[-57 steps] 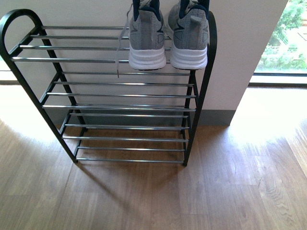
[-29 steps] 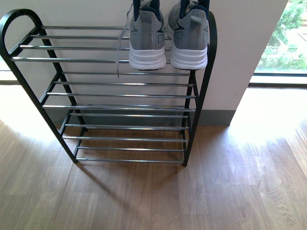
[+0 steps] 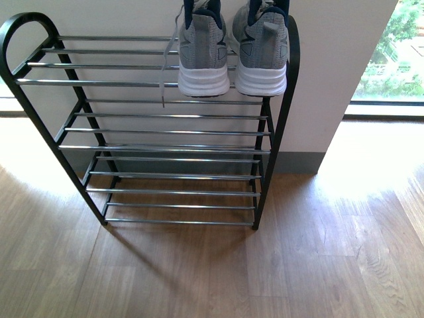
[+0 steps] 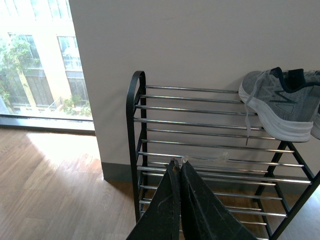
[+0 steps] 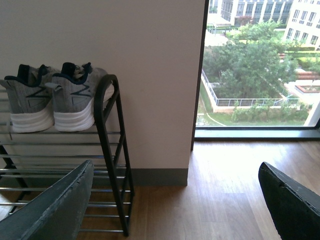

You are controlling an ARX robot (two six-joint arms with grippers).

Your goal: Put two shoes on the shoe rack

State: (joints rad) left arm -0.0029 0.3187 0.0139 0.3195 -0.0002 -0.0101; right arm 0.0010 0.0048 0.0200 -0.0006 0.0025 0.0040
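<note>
While sneakers (image 3: 204,56) top the rack (image 3: 165,132), wrist views show left gripper (image 4: 179,164) closed, right gripper (image 5: 175,169) spread.

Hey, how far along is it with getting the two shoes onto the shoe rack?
Looks done: the left grey sneaker and right grey sneaker sit side by side at the right end of the shoe rack's top tier. Nothing in hand: left fingers shut and empty, right fingers open and empty. Nothing visible remains.

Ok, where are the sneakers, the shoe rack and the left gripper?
sneakers (image 3: 204,56): front view, heel of one.
shoe rack (image 3: 28,16): front view, arched end.
left gripper (image 4: 179,164): left wrist view, between the fingertips.
</note>
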